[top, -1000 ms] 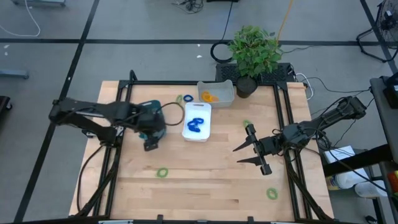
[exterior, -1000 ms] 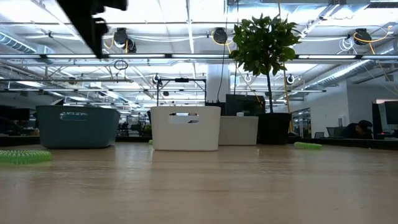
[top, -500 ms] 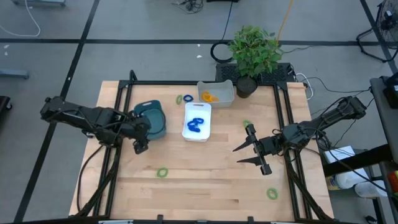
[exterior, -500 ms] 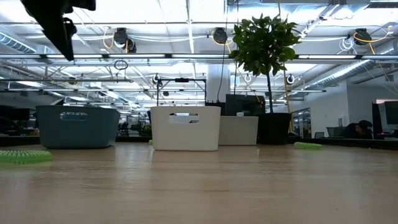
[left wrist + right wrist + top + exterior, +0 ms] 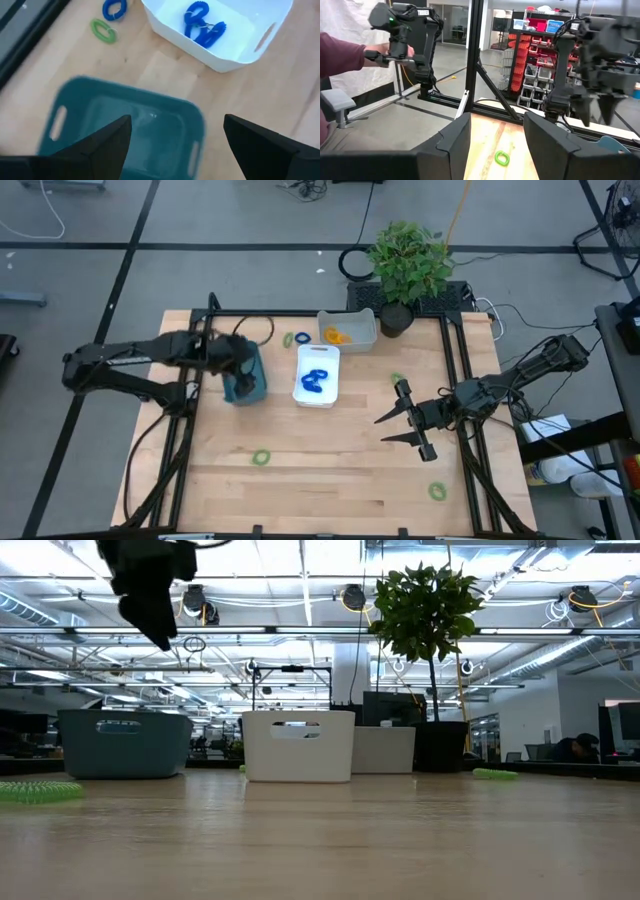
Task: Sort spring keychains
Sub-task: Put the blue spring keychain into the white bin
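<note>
My left gripper (image 5: pixel 240 378) hangs open and empty above the teal tray (image 5: pixel 256 386); its wrist view shows the tray's bare floor (image 5: pixel 125 130) between the fingers. Several blue spring keychains (image 5: pixel 200 27) lie in the white tray (image 5: pixel 316 375). An orange one (image 5: pixel 335 335) lies in the far white tray (image 5: pixel 350 328). A blue keychain (image 5: pixel 114 9) and a green one (image 5: pixel 102 31) lie on the table beyond the teal tray. More green ones lie at the near middle (image 5: pixel 262 457), the right (image 5: pixel 398 380) and the near right (image 5: pixel 437 491). My right gripper (image 5: pixel 392 428) is open and empty above the table's right side.
A potted plant (image 5: pixel 405 265) stands at the far right corner. A black frame (image 5: pixel 330 313) borders the table. A green keychain (image 5: pixel 501 158) lies ahead of my right gripper. A person's sleeve (image 5: pixel 340 55) shows beyond the table. The near half of the table is mostly bare wood.
My left gripper has swung from the teal tray's near edge toward the table's left, then back toward the far edge, and now hangs over the teal tray. The trays and keychains have stayed in place.
</note>
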Controlling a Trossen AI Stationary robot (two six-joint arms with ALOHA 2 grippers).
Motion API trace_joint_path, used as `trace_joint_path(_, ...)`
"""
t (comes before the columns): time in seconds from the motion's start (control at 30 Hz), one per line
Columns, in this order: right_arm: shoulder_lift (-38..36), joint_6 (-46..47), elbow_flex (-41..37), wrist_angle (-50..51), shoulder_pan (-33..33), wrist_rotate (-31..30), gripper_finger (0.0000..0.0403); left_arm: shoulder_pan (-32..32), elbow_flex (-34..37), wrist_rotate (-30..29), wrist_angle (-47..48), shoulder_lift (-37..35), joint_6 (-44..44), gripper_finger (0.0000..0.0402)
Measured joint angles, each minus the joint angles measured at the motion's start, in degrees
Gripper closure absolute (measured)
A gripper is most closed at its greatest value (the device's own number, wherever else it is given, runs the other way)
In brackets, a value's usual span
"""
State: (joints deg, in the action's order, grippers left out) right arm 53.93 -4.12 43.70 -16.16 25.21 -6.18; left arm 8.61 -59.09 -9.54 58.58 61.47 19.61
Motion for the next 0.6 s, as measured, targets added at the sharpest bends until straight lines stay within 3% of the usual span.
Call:
trace_joint_path(0.17,-0.02,0.00,0.00,0.07,0.02,-0.01,0.0232,9.51,-1.28,5.19,-2.21,3.57,-16.47,0.0076)
trace_joint_path(0.3,-0.02,0.00,0.00,0.34,0.01,-0.01,0.0232,15.87,-4.86,5.35,-2.46,8.30,-29.09,0.0076)
trace_joint_path(0.6,-0.02,0.00,0.00,1.91,0.01,0.01,0.0232,25.96,-16.88,5.18,-1.23,22.56,-41.86,0.0076)
